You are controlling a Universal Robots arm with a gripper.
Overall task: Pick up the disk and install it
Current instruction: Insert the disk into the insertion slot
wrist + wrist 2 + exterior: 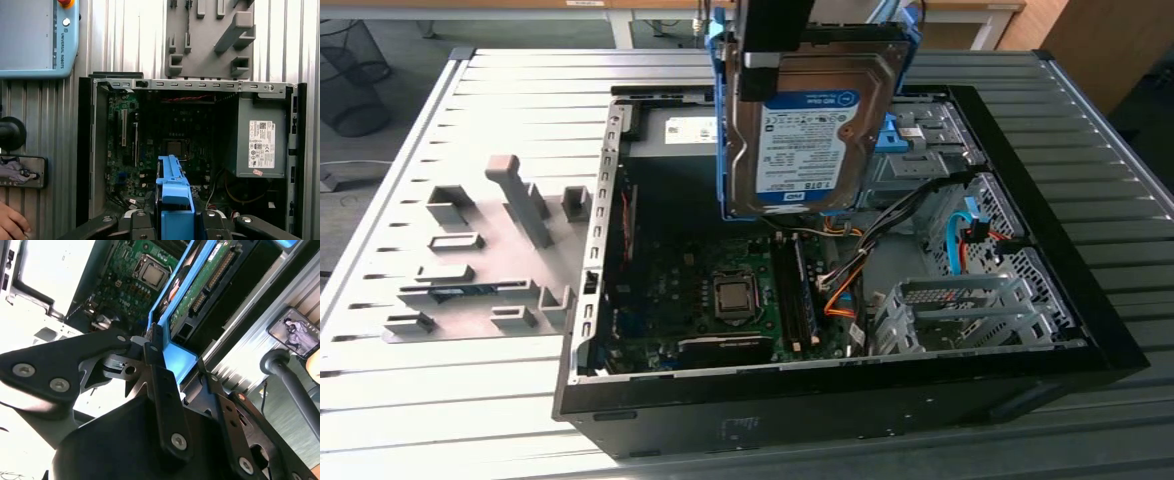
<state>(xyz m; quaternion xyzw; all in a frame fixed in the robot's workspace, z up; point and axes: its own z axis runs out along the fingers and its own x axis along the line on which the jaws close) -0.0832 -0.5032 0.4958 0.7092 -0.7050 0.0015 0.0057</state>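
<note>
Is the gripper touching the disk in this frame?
Touching. In the second wrist view the gripper clamps the disk, its fingers pressed against both sides with no gap.

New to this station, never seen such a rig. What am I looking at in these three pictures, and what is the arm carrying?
This is one robot arm working over an open computer case that lies on its side on a ribbed metal table. The exterior view looks on from off the arm; both wrist views ride on the arm and look past its gripper. The gripper is shut on the disk, a silver hard drive in blue rails, held upright above the case's motherboard. A grey fixture plate lies beside the case, on the exterior view's left. A person's hand shows in the first wrist view.
</note>
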